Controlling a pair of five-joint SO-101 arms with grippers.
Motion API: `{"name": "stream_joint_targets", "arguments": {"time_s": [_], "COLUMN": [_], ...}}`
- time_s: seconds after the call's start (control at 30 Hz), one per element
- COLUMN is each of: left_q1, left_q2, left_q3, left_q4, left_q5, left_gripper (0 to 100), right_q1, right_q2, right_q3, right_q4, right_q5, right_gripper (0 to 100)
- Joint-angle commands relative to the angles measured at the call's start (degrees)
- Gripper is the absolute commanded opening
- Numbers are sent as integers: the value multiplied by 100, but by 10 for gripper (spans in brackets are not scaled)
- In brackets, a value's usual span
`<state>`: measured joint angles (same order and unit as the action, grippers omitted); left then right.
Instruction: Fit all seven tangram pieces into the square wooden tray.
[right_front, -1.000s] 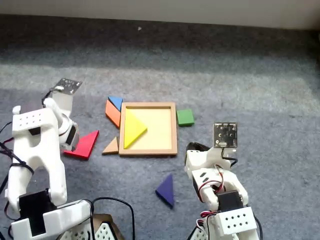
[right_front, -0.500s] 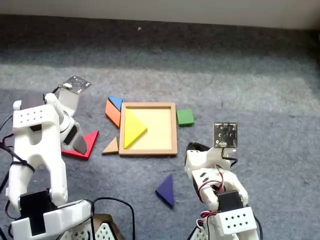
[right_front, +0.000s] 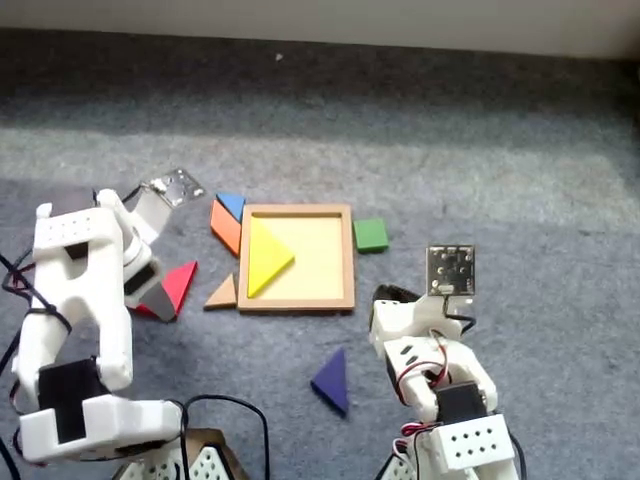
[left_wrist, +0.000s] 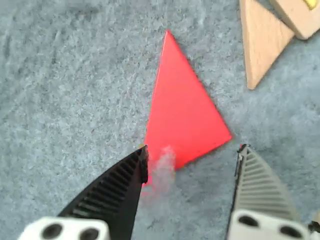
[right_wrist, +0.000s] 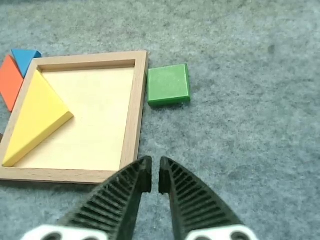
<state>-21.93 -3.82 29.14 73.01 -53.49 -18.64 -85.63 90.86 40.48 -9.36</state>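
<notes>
Now, tray: holds the yellow triangle against its left side.
Left gripper: jaws apart, over one edge of the red triangle, which lies left of the tray.
Right gripper: jaws together, empty, near the tray's front rim.
Outside tray: green square just beside the right rim; orange piece, blue triangle and wooden triangle along the left rim; purple triangle in front, apart.
</notes>
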Motion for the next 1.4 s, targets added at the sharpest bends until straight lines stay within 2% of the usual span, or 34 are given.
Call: {"name": "stream_joint_targets", "arguments": {"time_s": [0.0,0.23,0.4,0.47,0.63,0.83,1.2,1.37], "left_q1": [-48,-13,-13,-13,84,259,629,637], "left_q2": [655,1402,1877,1930,1684,1508,22,-629], "left_q3": [-171,-470,-426,-453,-400,-251,620,734], "left_q4": [-607,-651,-1046,-1064,-1055,-1011,-1011,-993], "left_q5": [-44,-53,-18,-9,-9,-9,9,607], "left_gripper": [292,288,285,255,167,114,5,6], "right_q1": [31,31,31,31,31,57,57,57], "right_q2": [-66,-66,-66,-66,-66,-66,-66,-66], "right_q3": [-13,-22,-22,-22,-22,-13,-13,-13], "right_q4": [-136,-136,-136,-136,-136,-136,-136,-136], "right_q5": [62,387,396,396,404,404,404,404], "right_gripper": [44,44,44,44,44,44,44,44]}}
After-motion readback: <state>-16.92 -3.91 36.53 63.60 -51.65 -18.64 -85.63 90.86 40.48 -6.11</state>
